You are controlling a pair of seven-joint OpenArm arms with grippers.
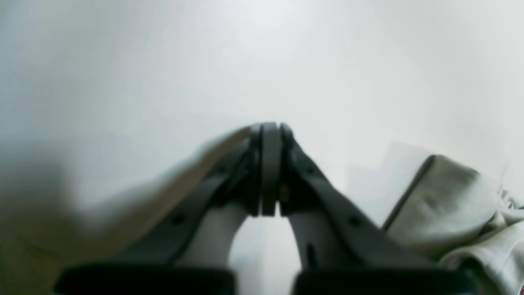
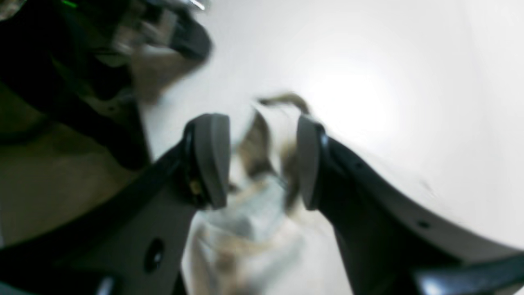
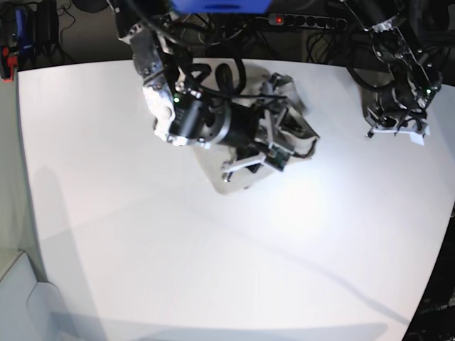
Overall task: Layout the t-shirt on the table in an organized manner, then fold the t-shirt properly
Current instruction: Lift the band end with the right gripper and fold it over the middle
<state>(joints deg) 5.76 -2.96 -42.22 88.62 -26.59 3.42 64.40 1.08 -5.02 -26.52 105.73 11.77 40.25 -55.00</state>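
Bare table [image 3: 213, 284] fills the near side. Farther back, the shirt [image 3: 238, 177] lies bunched under the right gripper [image 2: 262, 162], fingers apart with cloth between them. Farthest, the left gripper [image 1: 270, 129], fingers closed, sits right.

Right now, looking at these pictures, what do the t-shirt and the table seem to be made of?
The t-shirt looks like soft woven or knit cloth, probably cotton: pale beige, matte, creased, with a stitched hem showing in the left wrist view. The table seems a hard, smooth board with a matte white coating, perhaps laminate; it shows only a soft glare and faint shadows, no grain.
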